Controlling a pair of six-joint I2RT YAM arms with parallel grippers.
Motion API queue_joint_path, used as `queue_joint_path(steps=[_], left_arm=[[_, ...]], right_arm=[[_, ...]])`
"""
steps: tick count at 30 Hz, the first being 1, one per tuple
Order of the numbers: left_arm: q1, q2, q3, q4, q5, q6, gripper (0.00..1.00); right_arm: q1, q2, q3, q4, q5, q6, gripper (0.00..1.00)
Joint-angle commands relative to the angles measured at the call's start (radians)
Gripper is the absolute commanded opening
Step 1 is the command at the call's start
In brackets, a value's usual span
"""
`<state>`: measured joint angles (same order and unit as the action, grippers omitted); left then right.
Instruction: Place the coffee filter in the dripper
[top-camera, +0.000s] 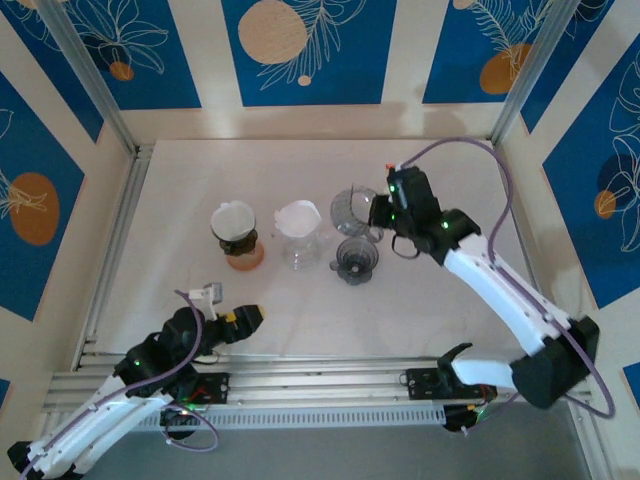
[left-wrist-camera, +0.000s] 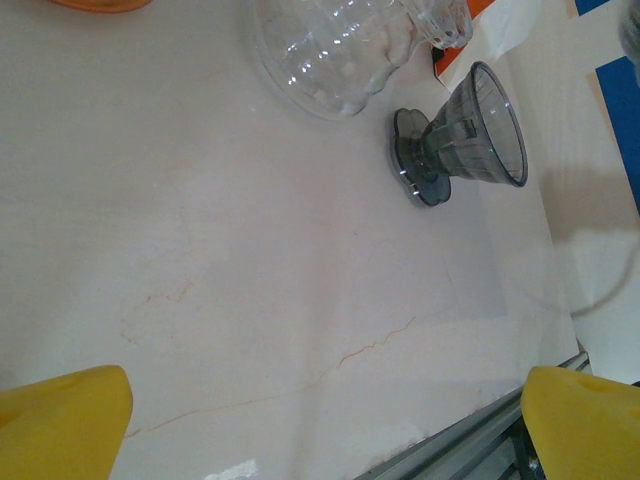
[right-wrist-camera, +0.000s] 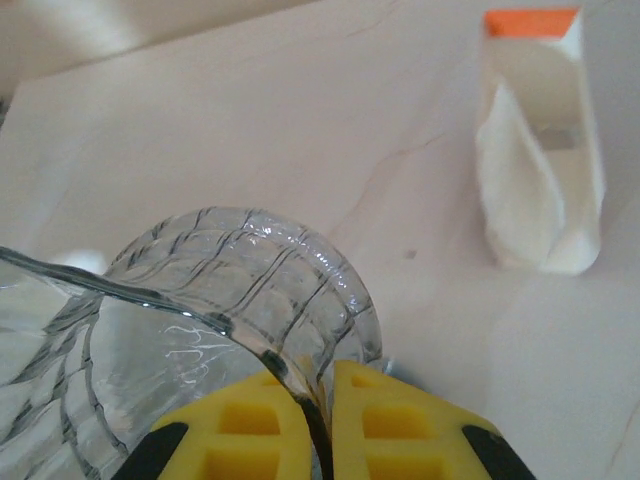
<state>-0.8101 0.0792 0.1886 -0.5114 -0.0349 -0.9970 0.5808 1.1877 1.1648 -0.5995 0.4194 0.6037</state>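
Finding: the task is at its opening stage, in my judgement. Your right gripper (right-wrist-camera: 318, 400) has its jaws clamped on the rim of the clear ribbed jug (right-wrist-camera: 250, 270), one finger inside the wall and one outside; the part of the bowl in view holds no paper. The coffee filter (top-camera: 298, 216) sits in the mouth of the clear glass vessel (top-camera: 300, 252), just left of the held jug and apart from it. A second white cone (top-camera: 232, 220) rests on an orange-based stand further left, and a smaller dark dripper (top-camera: 356, 262) stands nearer you. Your left gripper (left-wrist-camera: 322, 420) hangs low over the table (top-camera: 200, 180), jaws spread wide, holding nothing. Outstanding: the filter must be picked up and seated in the dripper.
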Motion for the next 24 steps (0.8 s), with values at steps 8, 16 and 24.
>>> queue_joint_path(steps=[8,16,24], left_arm=[[-0.008,-0.009,0.014,-0.027,-0.009,0.009,1.0],[-0.008,-0.009,0.021,-0.038,-0.009,0.006,1.0],[-0.008,-0.009,0.016,-0.029,-0.008,0.006,1.0]], right_arm=[[0.367,-0.144,-0.087,-0.372,0.021,0.152,0.07],[0.49,0.114,-0.107,-0.268,0.019,0.152,0.07],[0.501,0.257,-0.126,-0.181,0.028,0.156,0.08]])
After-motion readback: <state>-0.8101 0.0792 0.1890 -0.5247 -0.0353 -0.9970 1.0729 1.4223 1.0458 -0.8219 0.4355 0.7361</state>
